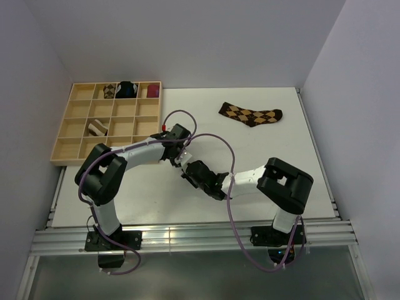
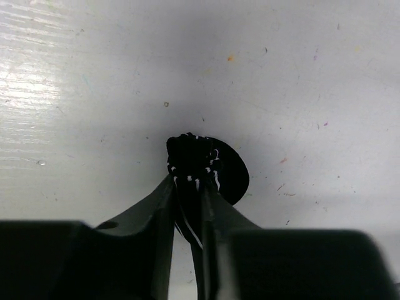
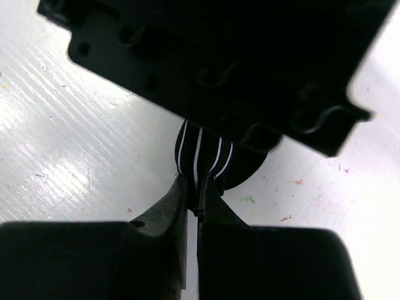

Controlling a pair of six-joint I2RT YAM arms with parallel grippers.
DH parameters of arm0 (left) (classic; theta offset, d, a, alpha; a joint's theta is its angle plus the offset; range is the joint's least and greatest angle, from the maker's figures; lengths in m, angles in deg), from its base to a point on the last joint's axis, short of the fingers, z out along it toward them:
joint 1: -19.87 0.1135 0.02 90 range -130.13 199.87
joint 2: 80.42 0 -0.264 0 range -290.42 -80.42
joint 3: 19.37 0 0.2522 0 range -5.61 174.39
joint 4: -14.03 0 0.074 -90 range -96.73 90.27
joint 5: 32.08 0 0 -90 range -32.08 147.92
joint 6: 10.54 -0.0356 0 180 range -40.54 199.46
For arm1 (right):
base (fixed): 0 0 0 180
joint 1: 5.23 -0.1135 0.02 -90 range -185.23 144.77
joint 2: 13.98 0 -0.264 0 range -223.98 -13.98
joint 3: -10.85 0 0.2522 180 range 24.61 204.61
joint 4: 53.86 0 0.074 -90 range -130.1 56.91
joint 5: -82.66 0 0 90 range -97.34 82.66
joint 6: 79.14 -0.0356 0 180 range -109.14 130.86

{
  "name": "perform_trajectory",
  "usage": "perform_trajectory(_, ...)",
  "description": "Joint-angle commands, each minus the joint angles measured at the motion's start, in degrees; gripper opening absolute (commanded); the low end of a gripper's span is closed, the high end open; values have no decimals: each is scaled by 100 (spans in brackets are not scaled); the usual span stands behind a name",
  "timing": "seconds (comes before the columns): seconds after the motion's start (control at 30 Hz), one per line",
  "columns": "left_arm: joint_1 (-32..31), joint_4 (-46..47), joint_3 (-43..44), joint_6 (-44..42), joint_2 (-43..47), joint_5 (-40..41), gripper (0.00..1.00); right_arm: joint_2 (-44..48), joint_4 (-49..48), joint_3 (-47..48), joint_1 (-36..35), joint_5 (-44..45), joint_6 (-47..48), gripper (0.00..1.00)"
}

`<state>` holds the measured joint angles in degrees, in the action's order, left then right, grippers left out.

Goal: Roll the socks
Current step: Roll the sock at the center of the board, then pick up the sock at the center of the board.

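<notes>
The short black sock with thin white stripes (image 2: 203, 159) is bunched up just above the table, and only the right gripper pinches it. My left gripper (image 2: 189, 182) is opening around one side of it. My right gripper (image 3: 197, 187) is shut on its striped fabric (image 3: 201, 150) from the other side, under the left gripper's body. In the top view the two grippers, left (image 1: 182, 157) and right (image 1: 191, 174), meet at the table's middle and hide the sock. The brown-and-tan argyle sock (image 1: 250, 114) lies flat at the far right. The brown-and-cream striped sock (image 1: 97, 129) sits rolled in a tray compartment.
A wooden compartment tray (image 1: 78, 134) stands at the far left. Its back row holds an argyle bundle (image 1: 109, 92), a black-and-blue bundle (image 1: 128, 89) and a maroon bundle (image 1: 152, 91). White walls close the table at the back and sides.
</notes>
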<state>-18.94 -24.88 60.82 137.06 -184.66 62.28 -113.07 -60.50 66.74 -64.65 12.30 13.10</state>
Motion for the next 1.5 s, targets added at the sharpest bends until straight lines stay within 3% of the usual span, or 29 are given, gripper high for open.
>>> perform_trajectory(0.0, -57, 141, -175, -127, 141, -243, 28, 91, 88, 32, 228, -512, -215, 0)
perform_trajectory(0.07, -57, 220, -210, -109, 246, -181, 35, 284, 203, -3, 369, -915, -452, 0)
perform_trajectory(0.2, -39, 361, -306, 127, 588, 38, 63, 451, 397, -82, 703, -1522, -646, 0)
perform_trajectory(0.33, -48, 642, -578, 444, 976, 310, 71, 470, 467, -109, 1045, -1937, -786, 0)
perform_trajectory(0.63, 14, 1187, -1667, 1472, 2302, 926, 75, 311, 731, 111, 1459, -3078, -980, 0)
perform_trajectory(0.8, 5, 2292, -2643, 1675, 2901, 725, 76, 224, 810, 225, 1924, -4177, -1295, 0)
perform_trajectory(1.07, -101, 3024, -2987, 1824, 2314, 329, 77, -452, 960, 691, 2435, -5698, -2016, 0)
perform_trajectory(1.47, -118, 2954, -2618, 1956, 1346, 302, 72, -1095, 459, 665, 2944, -6402, -3159, 0)
